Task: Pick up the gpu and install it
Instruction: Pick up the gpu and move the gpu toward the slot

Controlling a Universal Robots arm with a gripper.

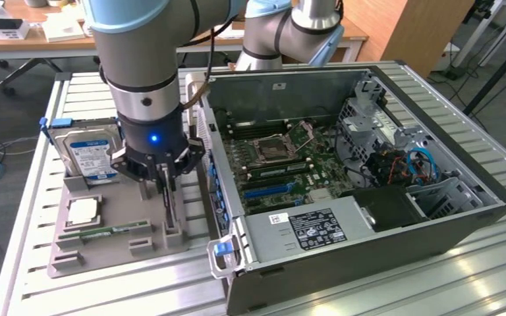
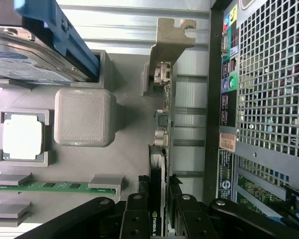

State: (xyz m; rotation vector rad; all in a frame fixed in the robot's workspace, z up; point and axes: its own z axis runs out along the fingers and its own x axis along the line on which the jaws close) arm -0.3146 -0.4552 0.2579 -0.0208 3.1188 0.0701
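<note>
Grey tray [image 1: 103,253] holding the gpu [image 2: 158,167] upright on edge; tool [image 2: 158,201] pinching the card from both sides, beside the open computer case [image 1: 367,266] on the counter [image 1: 468,283].

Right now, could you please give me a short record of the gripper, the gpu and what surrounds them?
gripper: low over the gpu's end away from its bracket
gpu: on edge in the grey tray, not yet installed
hard drive: upright in the tray
memory stick: on edge in the tray
computer case: open, on the exterior view's right
</note>
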